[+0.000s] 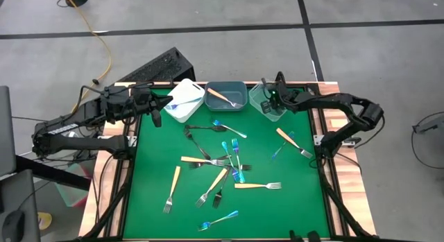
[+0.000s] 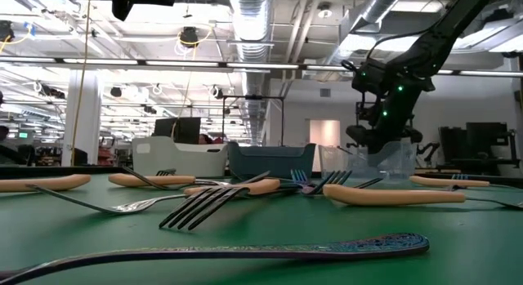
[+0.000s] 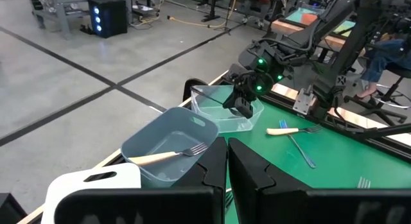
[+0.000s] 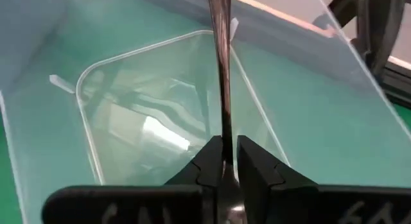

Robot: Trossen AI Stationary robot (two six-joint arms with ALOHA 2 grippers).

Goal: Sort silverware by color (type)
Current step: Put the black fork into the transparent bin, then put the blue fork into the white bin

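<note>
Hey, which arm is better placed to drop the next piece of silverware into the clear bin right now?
The right. Its gripper hangs directly over the clear bin with a dark-handled utensil between its fingers, pointing down into it. The left gripper is shut and holds nothing, over by the white bin.

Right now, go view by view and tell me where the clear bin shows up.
High view: clear bin at the table's far edge, rightmost of three bins, under the right gripper.
Low view: right of centre, behind the forks, below that gripper.
Left wrist view: centre, beyond the grey-blue bin.
Right wrist view: fills the picture.
Shared landmark: the right gripper directly above it.
</note>
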